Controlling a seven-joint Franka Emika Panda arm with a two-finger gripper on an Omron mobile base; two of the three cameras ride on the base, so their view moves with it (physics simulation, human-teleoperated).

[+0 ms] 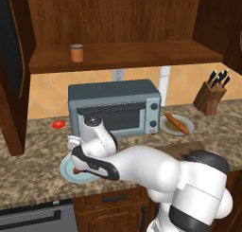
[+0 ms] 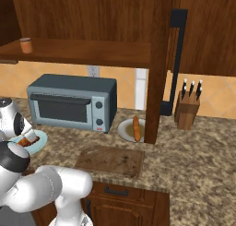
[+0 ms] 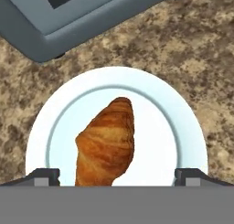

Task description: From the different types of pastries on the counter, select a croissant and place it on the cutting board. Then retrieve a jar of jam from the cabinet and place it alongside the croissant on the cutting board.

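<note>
Gripper [image 3: 117, 175]: fingers spread wide, hanging over the croissant [image 3: 107, 143]
Croissant: lying on the plate [image 3: 183, 127], toaster oven [image 3: 59, 22] at 11 o'clock

The arm [image 1: 156, 172] was built of smooth, rounded, glossy white segments, joined by black bands at the joints. A broad dark collar capped the big link nearest the left base camera, and a black strip ran along the forearm. The wrist ended in a light grey cylinder. The gripper [image 3: 117, 175] showed two small, dark grey, blocky finger tips [image 3: 41, 176].
</note>
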